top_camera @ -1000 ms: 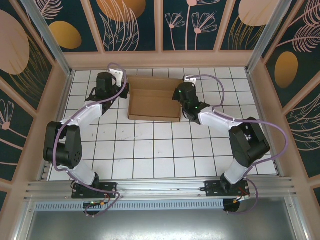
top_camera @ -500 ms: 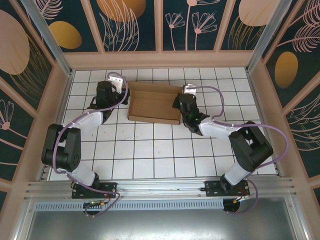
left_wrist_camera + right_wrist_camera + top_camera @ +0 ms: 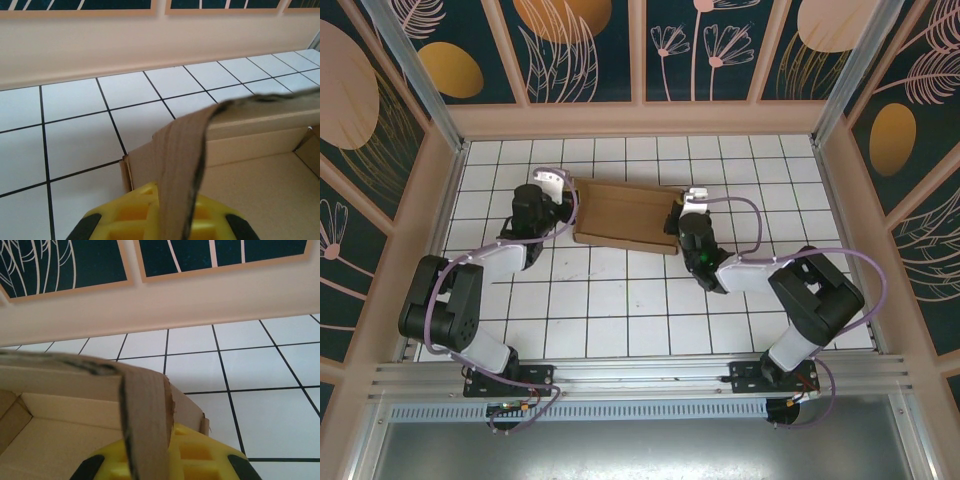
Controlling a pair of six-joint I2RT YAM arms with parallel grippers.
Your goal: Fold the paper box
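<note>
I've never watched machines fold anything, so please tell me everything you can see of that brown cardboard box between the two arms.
The brown corrugated cardboard box is plain and unprinted. It lies on the white tiled table, towards the far wall. It is half formed, with a flat floor, a low far wall standing and the side flaps raised. The left gripper pinches the left side flap, and the right gripper pinches the right side flap. Both flaps curl inward over the interior and show rough cut edges.
</note>
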